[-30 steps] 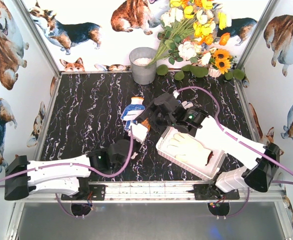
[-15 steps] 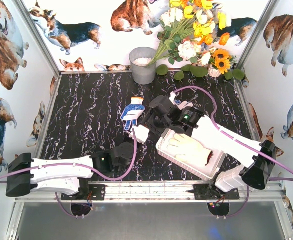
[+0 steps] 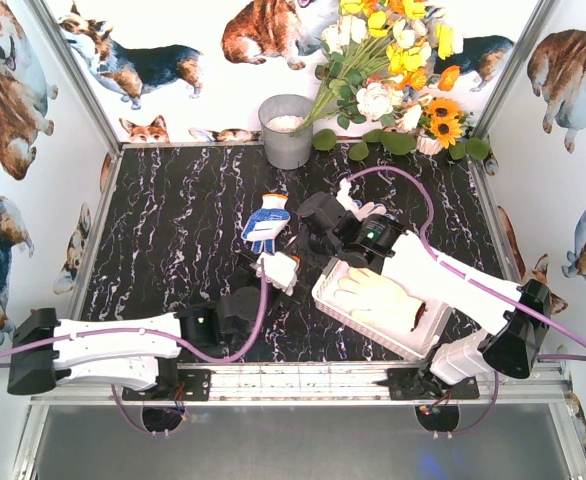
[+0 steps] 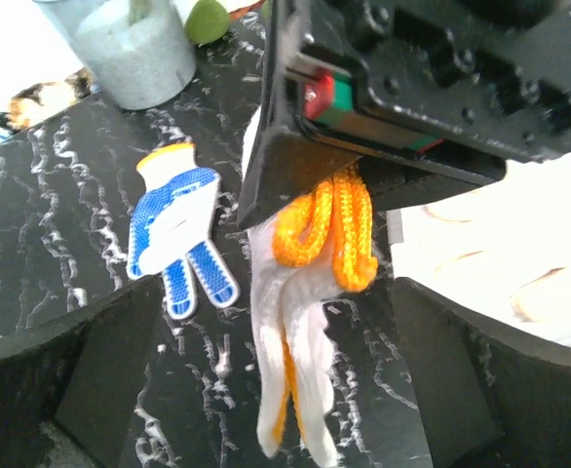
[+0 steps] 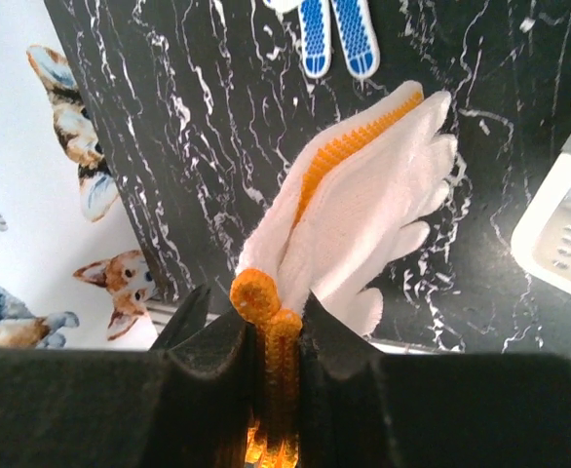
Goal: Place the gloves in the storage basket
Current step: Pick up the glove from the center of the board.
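Right gripper [image 5: 271, 336] pinches the bunched cuff of the orange-cuffed glove [image 5: 363, 210]; the left gripper [image 4: 285, 390] stands wide apart below it.

Seen from the left wrist, the white glove hangs fingers-down from the right gripper's closed jaws, with a left finger on either side and neither touching it. Whether its fingertips reach the black marble table [image 3: 173, 230] cannot be told. From above, this glove [image 3: 276, 268] sits just left of the white storage basket [image 3: 325, 292], outside its rim. A cream glove [image 3: 378, 298] already lies inside the basket. A blue-dotted glove [image 3: 266, 222] lies flat on the table just beyond the held one, apart from it. The grey metal bucket [image 3: 286, 130] stands at the far edge, beside the flowers [image 3: 393, 70].
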